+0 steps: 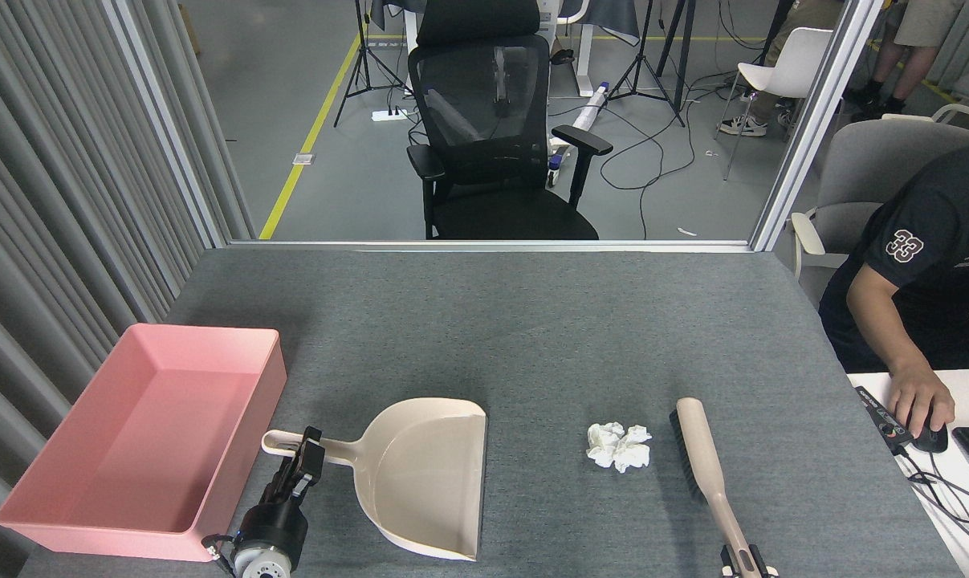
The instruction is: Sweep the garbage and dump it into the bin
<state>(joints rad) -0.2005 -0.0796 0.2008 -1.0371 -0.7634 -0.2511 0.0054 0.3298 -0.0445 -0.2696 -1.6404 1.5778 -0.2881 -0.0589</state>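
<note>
Garbage (619, 446): crumpled white tissue wad on grey desk (532, 337), between dustpan (428, 486) and brush (707, 474), just left of brush bristles. Left pincer (303, 459) clamped on dustpan handle, arm rising from bottom edge, tilted up and right. Right pincer (745, 560) barely in view at bottom edge, at brush handle end; grip state cannot tell. Dustpan empty, mouth facing right toward wad. Bin (143, 437), pink, just left of left pincer, empty.
</note>
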